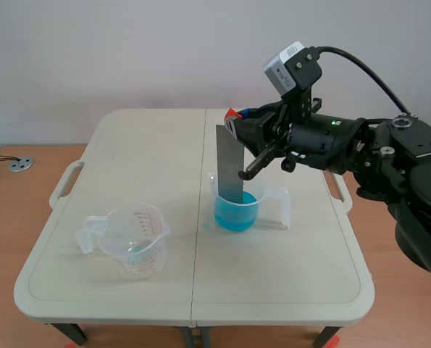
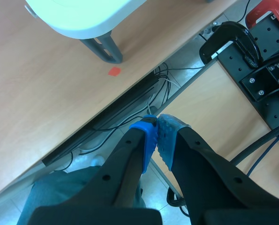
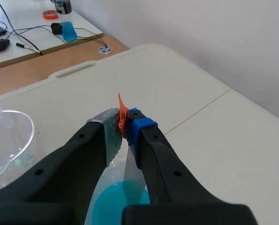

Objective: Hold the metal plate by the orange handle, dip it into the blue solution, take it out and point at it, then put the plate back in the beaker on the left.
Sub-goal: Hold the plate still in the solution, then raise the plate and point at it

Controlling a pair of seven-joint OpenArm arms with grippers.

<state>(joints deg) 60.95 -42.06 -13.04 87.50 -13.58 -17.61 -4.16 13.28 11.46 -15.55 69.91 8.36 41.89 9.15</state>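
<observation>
We log: right hand (image 3: pixel 124 126) clamps orange handle (image 3: pixel 121 108), metal plate (image 1: pixel 229 163) dipped in blue solution (image 1: pixel 237 215). Lift-out, pointing, return to left beaker (image 1: pixel 137 246) pending.

right tool (image 3: pixel 125 124) clamped (left tool (image 2: pixel 157 129) closed)

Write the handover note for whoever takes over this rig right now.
Right gripper: shut on the orange handle; metal plate upright, lower end in the blue solution.
Left gripper: shut on nothing, off the table.
Done: plate gripped and dipped.
Left: lift it out, point at it, return it to the clear beaker on the left.
</observation>
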